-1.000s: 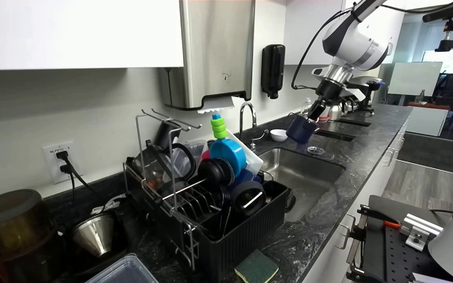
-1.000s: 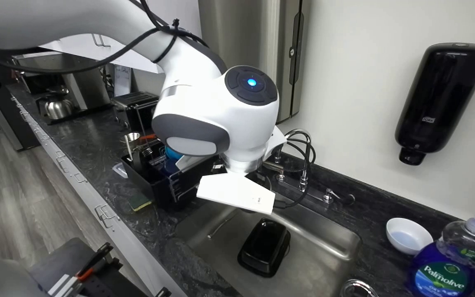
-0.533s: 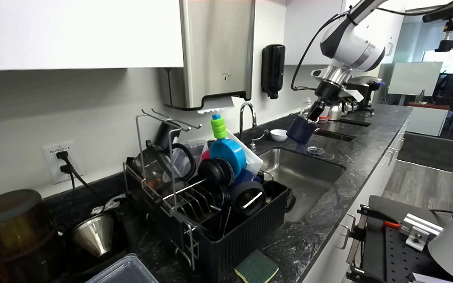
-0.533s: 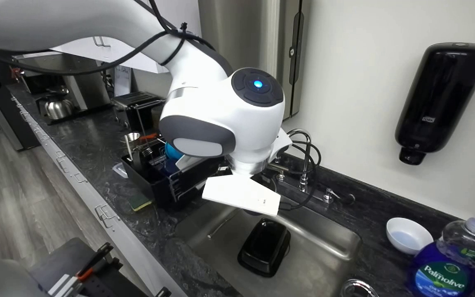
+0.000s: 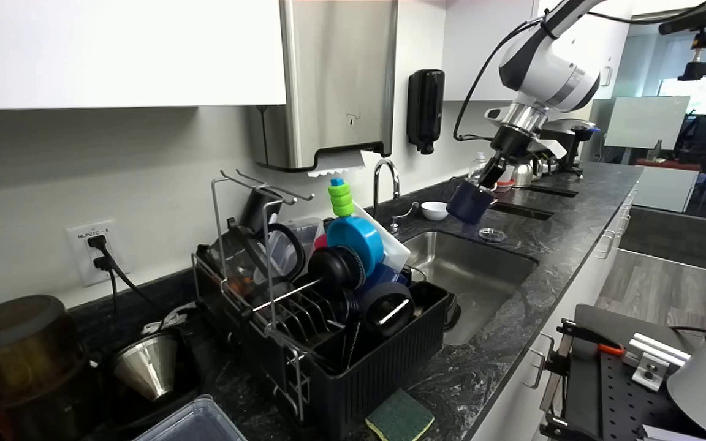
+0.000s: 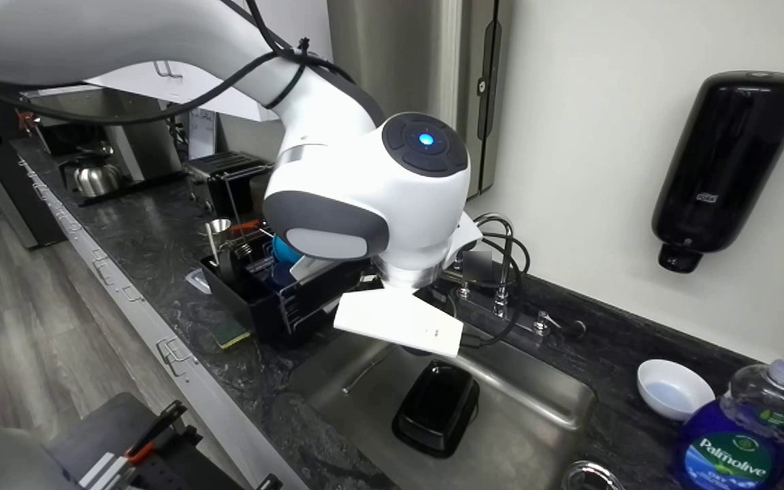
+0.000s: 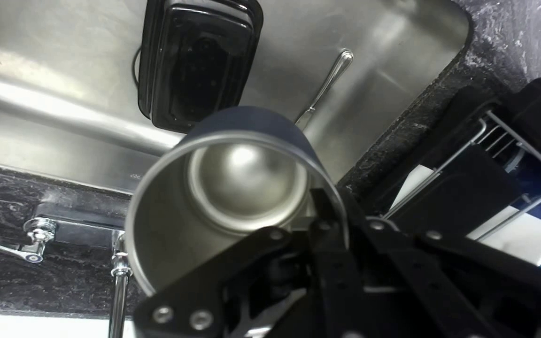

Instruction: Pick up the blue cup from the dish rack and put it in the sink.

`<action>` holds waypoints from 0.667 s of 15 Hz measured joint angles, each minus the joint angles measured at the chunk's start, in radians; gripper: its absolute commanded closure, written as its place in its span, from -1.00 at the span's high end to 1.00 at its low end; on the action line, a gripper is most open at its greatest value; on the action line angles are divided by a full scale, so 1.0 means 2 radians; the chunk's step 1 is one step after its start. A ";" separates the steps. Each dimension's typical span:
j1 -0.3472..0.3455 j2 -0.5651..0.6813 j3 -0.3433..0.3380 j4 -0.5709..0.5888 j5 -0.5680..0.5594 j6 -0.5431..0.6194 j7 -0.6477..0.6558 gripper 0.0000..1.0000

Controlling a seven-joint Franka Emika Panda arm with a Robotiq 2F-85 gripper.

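Dark marbled countertop (image 5: 573, 208) in an exterior view runs off past the gripper (image 5: 486, 182), which hangs in mid-air with the blue cup (image 5: 468, 203) tilted in its grasp. Lower down lies the steel sink (image 5: 485, 266); right beside it stands the crowded dish rack (image 5: 390, 361), a bright-blue round piece (image 5: 355, 237) and a white board (image 5: 394, 242) jutting up. Farther away again, an outlet plate (image 5: 89, 275) carries small print starting NLP21; the rest I can't swear to.

In an exterior view the arm (image 6: 365, 184) and a flat white plate (image 6: 399, 320) hide the gripper and blue cup from me. Lower down, a black container (image 6: 436, 408) takes up part of the sink floor; off to the gripper's side sit a white bowl (image 6: 674, 389) and a bottle (image 6: 732, 435) labelled Palmolive, OXY beneath. Higher up, the soap dispenser (image 6: 732, 160) reads TORK.

In the wrist view the fingers (image 7: 323, 206) pinch the blue cup's wall, one inside, one outside. Past the blue cup, the black container and a slim metal utensil (image 7: 328, 83) lie in the sink; the faucet (image 7: 119, 291) stands on the blue cup's side of the gripper, the dish rack opposite.
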 measured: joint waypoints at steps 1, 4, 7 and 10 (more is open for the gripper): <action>0.000 0.000 0.000 0.000 0.000 0.000 0.000 -0.87; 0.000 0.000 0.000 0.000 0.000 0.000 0.000 -0.97; 0.000 0.000 0.004 0.000 0.002 0.002 0.000 -0.97; 0.000 0.017 0.015 0.003 0.011 0.024 0.005 -0.97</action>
